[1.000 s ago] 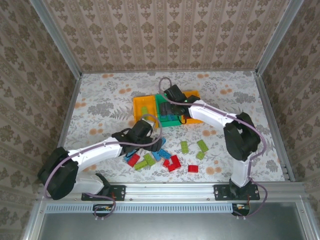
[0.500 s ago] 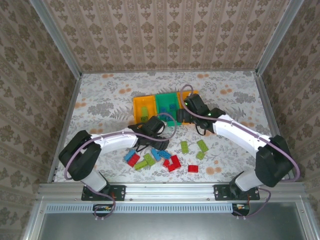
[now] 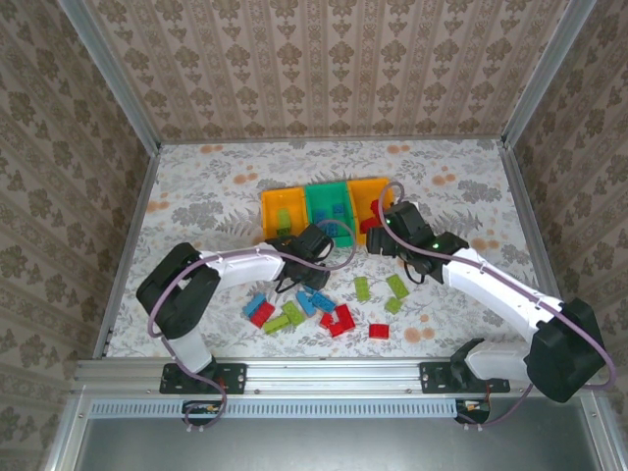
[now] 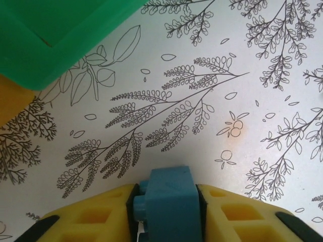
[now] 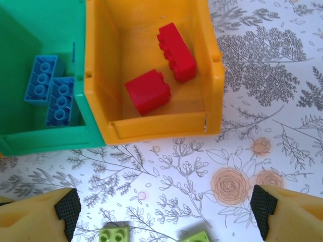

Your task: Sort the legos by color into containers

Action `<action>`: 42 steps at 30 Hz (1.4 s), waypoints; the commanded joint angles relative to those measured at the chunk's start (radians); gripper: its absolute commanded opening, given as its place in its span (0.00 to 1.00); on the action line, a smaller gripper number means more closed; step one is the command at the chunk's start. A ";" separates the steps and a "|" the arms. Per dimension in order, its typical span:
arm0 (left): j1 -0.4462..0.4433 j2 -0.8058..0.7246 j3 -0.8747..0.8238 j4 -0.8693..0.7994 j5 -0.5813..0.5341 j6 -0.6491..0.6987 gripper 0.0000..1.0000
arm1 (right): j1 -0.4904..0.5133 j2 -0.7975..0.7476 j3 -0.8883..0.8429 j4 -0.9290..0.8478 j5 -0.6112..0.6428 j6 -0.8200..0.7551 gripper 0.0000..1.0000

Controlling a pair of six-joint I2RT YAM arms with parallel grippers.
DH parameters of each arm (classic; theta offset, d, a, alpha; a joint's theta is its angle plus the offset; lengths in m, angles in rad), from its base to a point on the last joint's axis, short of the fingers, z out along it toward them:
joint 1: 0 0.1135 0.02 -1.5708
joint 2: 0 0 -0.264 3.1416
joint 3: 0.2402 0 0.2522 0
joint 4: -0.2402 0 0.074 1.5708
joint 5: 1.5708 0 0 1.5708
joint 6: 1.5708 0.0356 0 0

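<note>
Left wrist view: the left end effector [image 4: 167, 204] clamps a blue lego [image 4: 169, 189] by its flat sides, a piece likely light, rigid and slick; the right end effector [image 5: 165, 206] stands apart, empty.

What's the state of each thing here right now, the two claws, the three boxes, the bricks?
Left gripper, shut on a blue brick.
Right gripper, open, empty.
Green bin, upright, blue bricks inside.
Right orange bin, upright, two red bricks inside.
Left orange bin, upright, lime bricks inside.
Loose bricks, lying unsorted on the table.
</note>
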 commanded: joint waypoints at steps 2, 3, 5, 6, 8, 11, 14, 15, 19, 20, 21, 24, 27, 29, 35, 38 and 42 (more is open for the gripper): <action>0.005 0.005 0.045 -0.028 0.020 -0.007 0.27 | -0.009 -0.045 -0.040 -0.037 0.052 0.022 0.91; 0.006 -0.004 0.056 -0.035 0.021 -0.012 0.27 | -0.010 -0.053 -0.051 -0.036 0.051 0.025 0.91; 0.005 -0.034 0.086 -0.050 0.021 -0.011 0.27 | -0.010 -0.066 -0.069 -0.031 0.050 0.034 0.91; 0.007 -0.055 0.107 -0.055 0.018 -0.007 0.27 | -0.010 -0.069 -0.079 -0.029 0.051 0.039 0.91; 0.010 -0.089 0.151 -0.056 0.009 0.008 0.27 | -0.011 -0.076 -0.098 -0.028 0.050 0.050 0.91; 0.037 -0.104 0.228 -0.056 -0.001 0.027 0.28 | -0.010 -0.082 -0.140 0.011 -0.008 0.064 0.90; 0.079 -0.061 0.306 -0.061 -0.001 0.028 0.28 | 0.003 -0.079 -0.187 0.048 -0.065 0.087 0.89; 0.095 -0.036 0.332 -0.064 0.004 0.026 0.28 | 0.009 -0.078 -0.196 0.043 -0.060 0.101 0.89; 0.142 0.072 0.430 -0.069 0.060 0.012 0.29 | 0.014 -0.091 -0.241 0.031 -0.054 0.155 0.88; 0.151 0.098 0.452 -0.067 0.067 0.011 0.29 | 0.016 -0.098 -0.253 0.036 -0.061 0.158 0.88; 0.160 0.125 0.476 -0.063 0.069 0.004 0.29 | 0.017 -0.105 -0.263 0.042 -0.074 0.157 0.88; 0.183 0.190 0.529 -0.056 0.073 -0.016 0.29 | 0.046 -0.122 -0.272 0.059 -0.114 0.135 0.86; 0.201 0.242 0.570 -0.036 0.070 -0.041 0.29 | 0.106 -0.115 -0.252 0.044 -0.106 0.119 0.86; 0.208 0.270 0.601 -0.032 0.068 -0.049 0.31 | 0.140 -0.100 -0.232 0.029 -0.086 0.113 0.85; 0.210 0.304 0.653 -0.042 0.071 -0.056 0.44 | 0.199 0.006 -0.184 0.023 -0.075 0.117 0.84; 0.207 0.275 0.612 -0.017 0.068 -0.074 0.58 | 0.225 0.075 -0.151 0.030 -0.076 0.117 0.82; 0.207 0.177 0.495 0.068 0.064 -0.103 0.77 | 0.263 0.176 -0.090 0.021 -0.061 0.111 0.79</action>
